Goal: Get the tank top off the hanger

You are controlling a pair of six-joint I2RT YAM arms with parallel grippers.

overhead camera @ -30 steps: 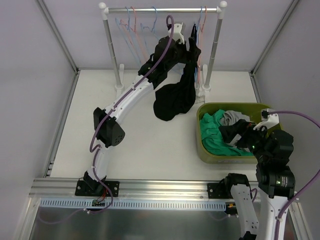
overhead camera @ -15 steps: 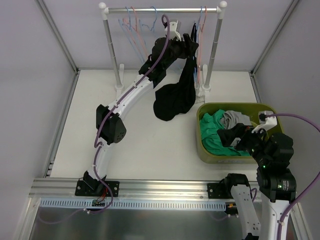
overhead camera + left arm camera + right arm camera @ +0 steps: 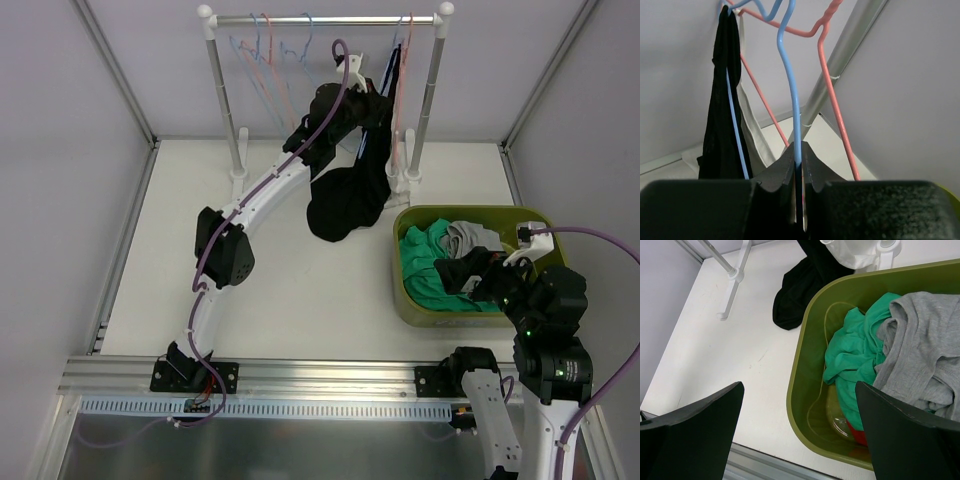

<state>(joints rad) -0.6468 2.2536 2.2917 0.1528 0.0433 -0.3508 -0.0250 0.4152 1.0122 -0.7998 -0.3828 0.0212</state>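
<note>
The black tank top (image 3: pixel 345 200) hangs from a blue hanger (image 3: pixel 395 50) at the right end of the rail, its lower part bunched on the table. In the left wrist view its strap (image 3: pixel 720 100) hangs at the left along a blue wire. My left gripper (image 3: pixel 380 95) is raised to that hanger, and its jaws (image 3: pixel 798 155) are shut on a blue hanger wire (image 3: pixel 790 75). A pink hanger (image 3: pixel 835 105) hangs just to the right. My right gripper (image 3: pixel 470 275) hovers open over the green bin's left edge (image 3: pixel 799 385), holding nothing.
The green bin (image 3: pixel 410 300) at the right holds a green garment (image 3: pixel 855 355) and a grey one (image 3: pixel 925 350). Several bare hangers (image 3: pixel 265 60) hang on the rail (image 3: pixel 320 18). The rack's right post (image 3: pixel 430 90) and feet (image 3: pixel 732 275) stand close by.
My left gripper has come down slightly to the hanger and closed on the blue wire. The tank top's upper part has shifted a little. The right gripper has barely moved.
</note>
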